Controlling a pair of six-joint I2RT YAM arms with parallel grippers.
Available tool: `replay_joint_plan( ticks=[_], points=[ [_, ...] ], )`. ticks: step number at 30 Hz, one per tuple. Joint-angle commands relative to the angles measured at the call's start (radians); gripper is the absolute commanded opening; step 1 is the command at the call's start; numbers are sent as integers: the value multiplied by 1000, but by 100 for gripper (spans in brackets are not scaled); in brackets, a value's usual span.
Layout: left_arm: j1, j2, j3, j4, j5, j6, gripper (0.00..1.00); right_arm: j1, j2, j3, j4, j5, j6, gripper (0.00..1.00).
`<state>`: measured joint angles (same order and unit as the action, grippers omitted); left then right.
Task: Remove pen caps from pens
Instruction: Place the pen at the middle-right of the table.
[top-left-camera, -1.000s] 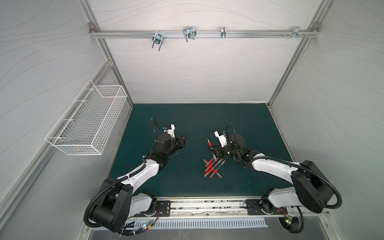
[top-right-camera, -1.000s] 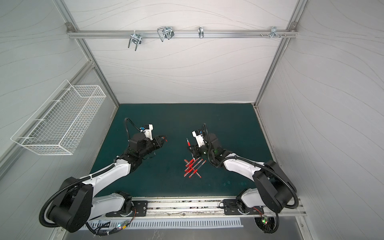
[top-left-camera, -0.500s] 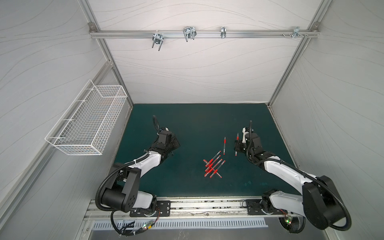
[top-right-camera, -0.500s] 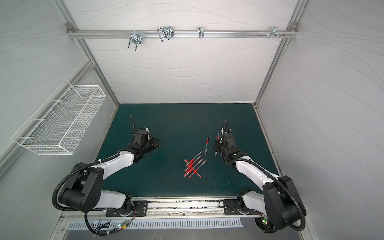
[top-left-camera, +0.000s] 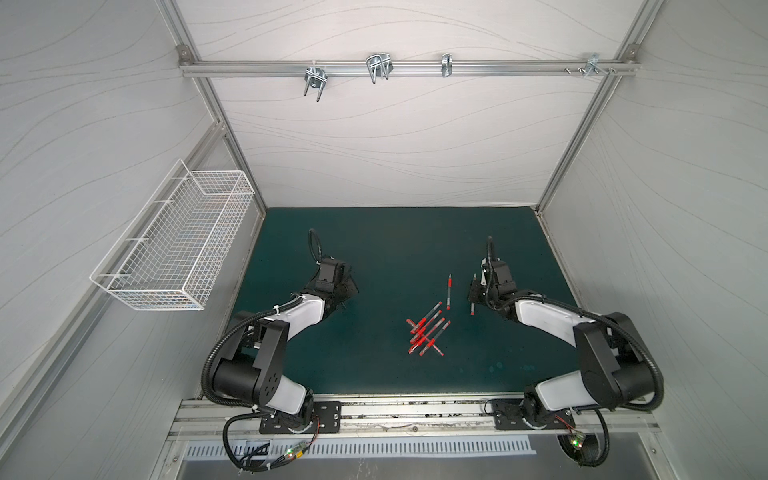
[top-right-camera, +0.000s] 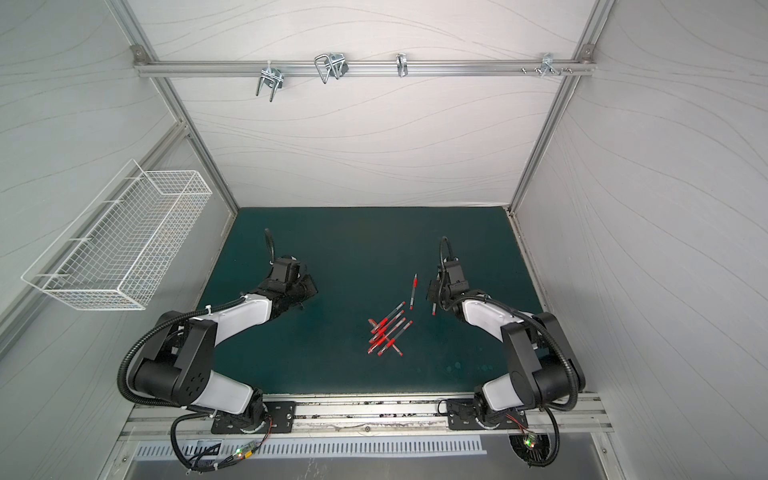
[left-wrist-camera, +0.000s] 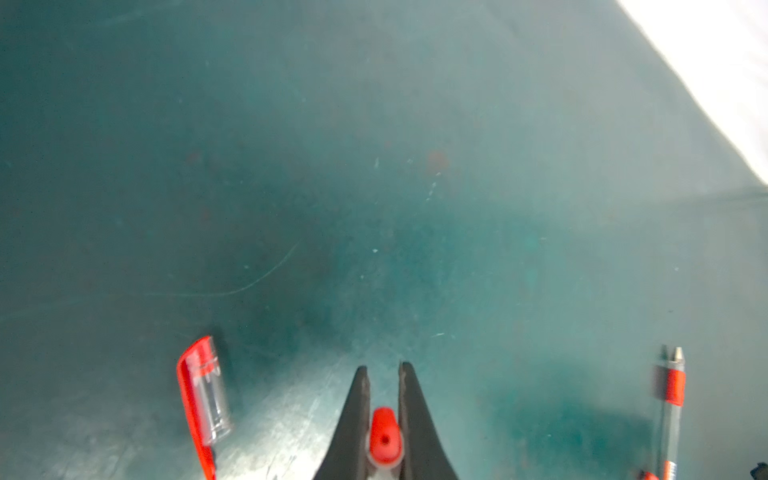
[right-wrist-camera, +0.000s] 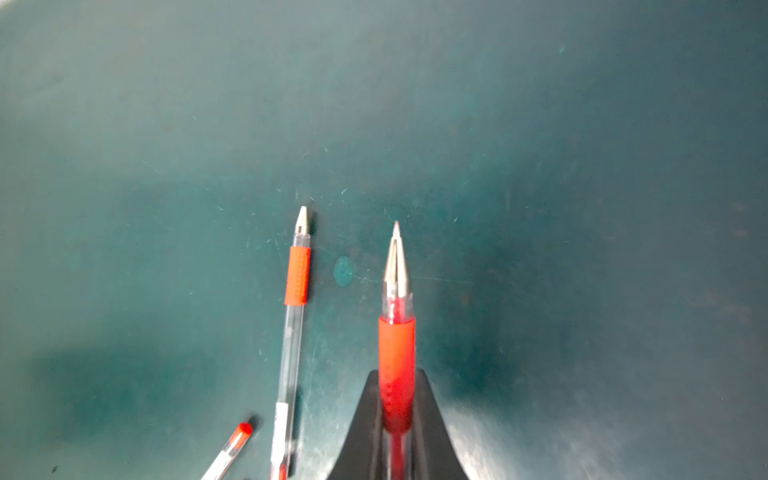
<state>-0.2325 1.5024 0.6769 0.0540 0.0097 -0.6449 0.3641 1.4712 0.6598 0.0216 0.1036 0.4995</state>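
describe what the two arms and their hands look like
The left arm and right arm have white shells with black joints and black ribbed cable hoses. The left hand and right hand each have two black fingers tapering toward the tips.

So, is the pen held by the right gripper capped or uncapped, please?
Uncapped: the pen in the right gripper shows its bare metal tip.
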Motion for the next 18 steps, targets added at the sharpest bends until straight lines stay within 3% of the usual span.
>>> replay_joint_plan(
  ticks=[1, 13, 18],
  points=[
    [5, 25, 50, -31, -14, 11, 1, -8, 39, 30, -25, -11, -9, 0],
    [13, 129, 111, -87, 27, 11, 6, -25, 114, 46, -18, -31, 12, 8],
    [13, 130, 114, -99, 13, 13, 18, -45, 127, 43, -9, -50, 24, 20]
  ],
)
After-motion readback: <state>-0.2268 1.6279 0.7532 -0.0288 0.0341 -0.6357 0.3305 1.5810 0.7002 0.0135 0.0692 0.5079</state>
